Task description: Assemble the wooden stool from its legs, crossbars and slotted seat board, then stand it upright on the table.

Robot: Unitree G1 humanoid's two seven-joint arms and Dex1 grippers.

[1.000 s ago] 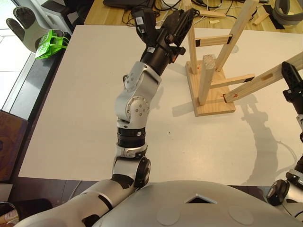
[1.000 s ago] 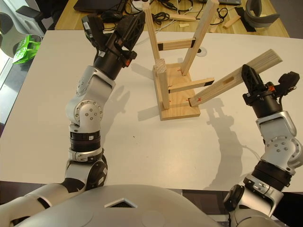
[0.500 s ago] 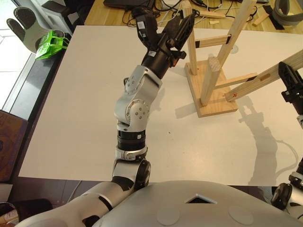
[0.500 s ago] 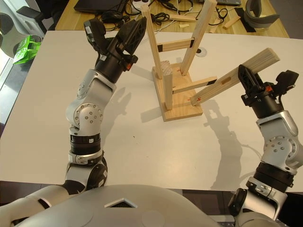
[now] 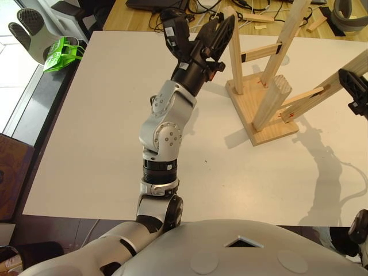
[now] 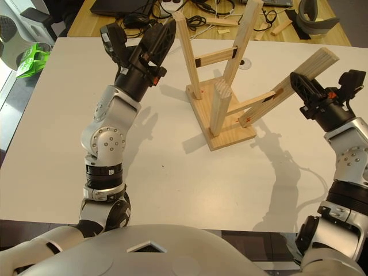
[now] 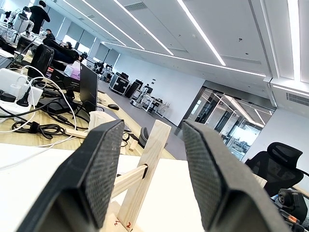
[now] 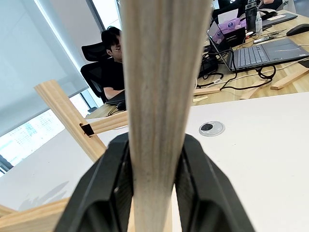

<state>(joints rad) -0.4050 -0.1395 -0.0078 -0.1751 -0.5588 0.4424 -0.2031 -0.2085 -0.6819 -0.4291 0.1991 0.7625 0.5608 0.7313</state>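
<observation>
The wooden stool stands upside down, its seat board (image 6: 236, 135) flat on the white table (image 6: 172, 172) and its legs pointing up. Two tall legs (image 6: 186, 52) at the back are joined by a crossbar (image 6: 215, 56). A shorter leg (image 6: 219, 109) stands at the front. The fourth leg (image 6: 287, 86) leans out to the right, and my right gripper (image 6: 305, 95) is shut on it (image 8: 154, 121). My left gripper (image 6: 156, 39) is open just left of the back-left leg, and the back-right leg shows farther off between its fingers (image 7: 99, 179).
A green object (image 5: 62, 53) lies beyond the table's far left corner. Behind the table is a wooden desk with cables, a laptop and loose wood pieces (image 6: 218, 22). The near and left parts of the table are bare.
The right gripper has shifted its leg slightly, and the seat board has turned and slid with it. The left gripper has held still beside the back-left leg.
</observation>
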